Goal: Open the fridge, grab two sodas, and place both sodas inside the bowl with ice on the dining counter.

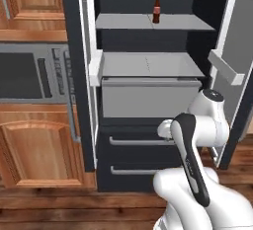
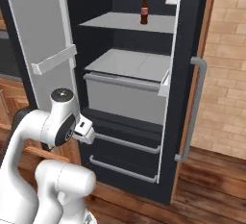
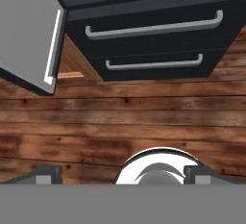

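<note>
The fridge point(image 1: 148, 100) stands with both doors open, a brown soda bottle point(image 1: 156, 11) upright on its top shelf; the empty gripper point(image 3: 122, 174) points floorward, fingers spread wide.

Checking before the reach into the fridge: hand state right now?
Hand: open, holding nothing, pointing down at the wood floor in front of the fridge drawers.
</note>
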